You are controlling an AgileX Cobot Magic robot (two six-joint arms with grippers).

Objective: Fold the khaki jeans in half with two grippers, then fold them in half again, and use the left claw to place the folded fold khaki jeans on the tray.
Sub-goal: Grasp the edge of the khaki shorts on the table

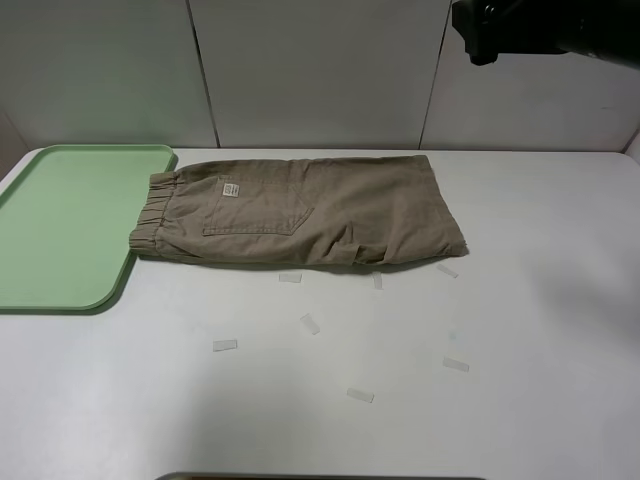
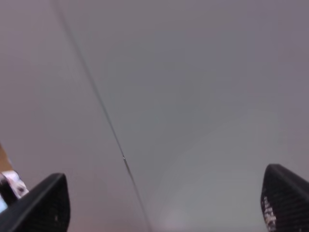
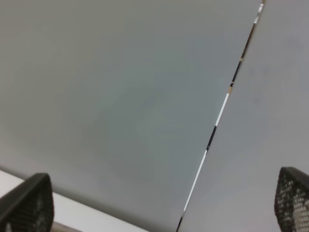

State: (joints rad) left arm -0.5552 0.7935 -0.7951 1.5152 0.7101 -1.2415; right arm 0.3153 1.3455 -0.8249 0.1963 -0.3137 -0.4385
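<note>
Black mesh-textured finger plates sit at the two lower corners of the left wrist view, so the left claw is spread wide, nothing between its plates. It is looking at grey wall panels with a thin dark seam running between them. No cloth near it at all.

Over on the other side it's the same story: the right gripper is wide apart, empty, and facing the wall too. From the high camera only a dark chunk of the right arm pokes in at the upper right corner, well above the work.

Down on the white table the khaki jeans lie flat, stretched left to right. The gathered waistband is at the left, right up against the rim of the mint-green tray, and the leg hem is at the right. A small white label and a patch pocket face up. Little white tape strips dot the table just in front of the jeans.
</note>
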